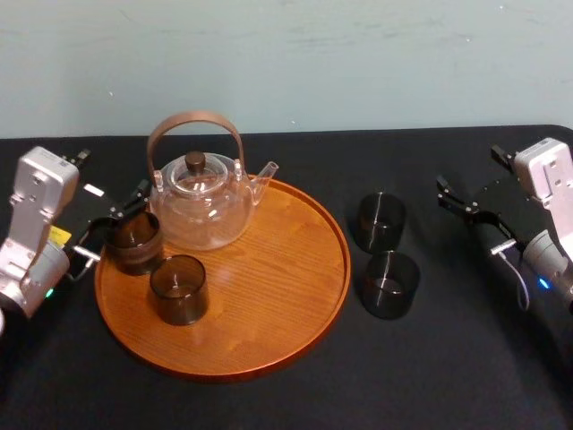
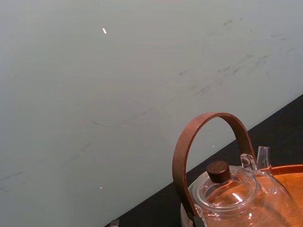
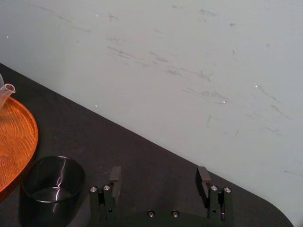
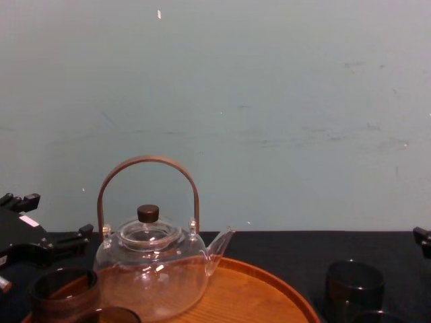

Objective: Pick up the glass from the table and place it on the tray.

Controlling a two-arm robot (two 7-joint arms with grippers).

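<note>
1. The right gripper (image 3: 159, 178) holds its two fingers (image 3: 115, 176) spread wide, with nothing between them. It hovers over the right side of the table (image 1: 466, 358), tips turned toward the wall and a little left.
2. The left gripper (image 1: 115, 224) is at the tray's left rim with its fingers spread apart. One tip is close to the teapot's base and the other is out past the rim. A dark glass stands right at the tips; I cannot tell whether a finger touches it.
3. There are four dark smoked glasses, all upright.
4. Two of them are on the tray: the rim glass (image 1: 134, 242) by the left gripper, and the front glass (image 1: 179, 288) just beside it, nearer the robot.
5. The other two are on the black cloth: the far table glass (image 1: 380, 219) and the near table glass (image 1: 391, 284). They stand just beside each other, near the tray's right rim, between the tray and the right gripper.
6. There is one clear glass teapot (image 1: 201, 202), with a brown arched handle and a dark-knobbed lid. It stands at the tray's back left with its spout pointing right.
7. There is one round wooden tray (image 1: 269, 296). Its right half and front are bare wood.
8. Bare cloth lies between the table glasses and the right gripper, and along the table's front. The table's far edge meets a pale wall (image 1: 358, 63).
</note>
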